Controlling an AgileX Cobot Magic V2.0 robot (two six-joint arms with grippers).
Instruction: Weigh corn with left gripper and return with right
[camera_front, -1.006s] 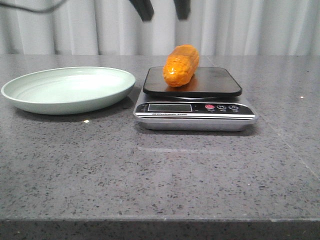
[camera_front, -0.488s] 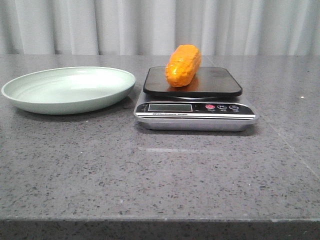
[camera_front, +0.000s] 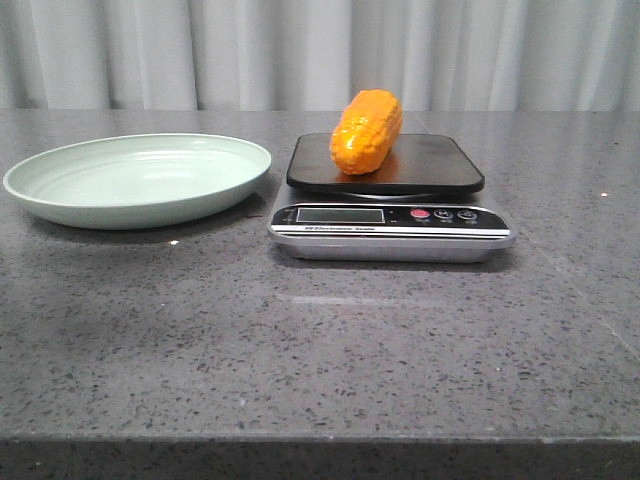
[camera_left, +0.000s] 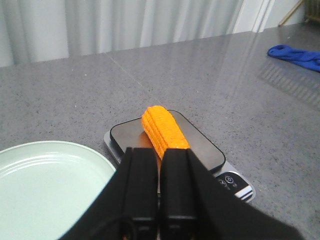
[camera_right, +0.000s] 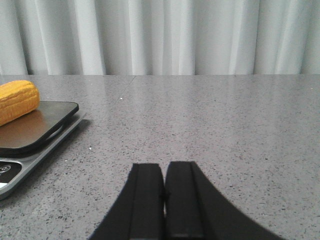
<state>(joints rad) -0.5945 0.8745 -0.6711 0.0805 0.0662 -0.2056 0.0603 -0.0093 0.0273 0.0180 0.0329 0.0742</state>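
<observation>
The orange-yellow corn (camera_front: 366, 131) lies on the black platform of the kitchen scale (camera_front: 390, 235), free of any gripper. It also shows in the left wrist view (camera_left: 164, 131) and at the edge of the right wrist view (camera_right: 16, 102). My left gripper (camera_left: 159, 152) is shut and empty, raised above the near side of the scale. My right gripper (camera_right: 164, 167) is shut and empty, low over bare table to the right of the scale. Neither gripper shows in the front view.
A pale green plate (camera_front: 60, 200) stands left of the scale, seen also in the left wrist view (camera_left: 75, 155). A blue cloth (camera_left: 296, 55) lies far off on the table. White curtains hang behind the grey speckled table.
A second ago the left gripper's fingers hung open above the corn at the top of the front view. They have risen out of that view. The corn stays on the scale.
</observation>
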